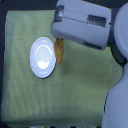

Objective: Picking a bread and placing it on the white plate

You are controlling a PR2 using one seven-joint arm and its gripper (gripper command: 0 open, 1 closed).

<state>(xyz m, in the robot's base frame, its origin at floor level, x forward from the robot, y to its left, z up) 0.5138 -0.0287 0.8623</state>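
Note:
The white plate (42,58) lies on the green cloth, left of centre in the exterior view. The bread (59,51), a narrow golden-orange pastry, lies just off the plate's right rim, pointing up and down. Its upper end is hidden under my gripper (61,33), whose bulky grey body comes in from the upper right and hangs over it. The fingers are covered by the gripper's own housing, so I cannot see whether they are open, shut, or touching the bread.
A green checked cloth (75,90) covers the table, with its edges visible at the left and bottom. The robot's grey body (119,75) fills the exterior view's right side.

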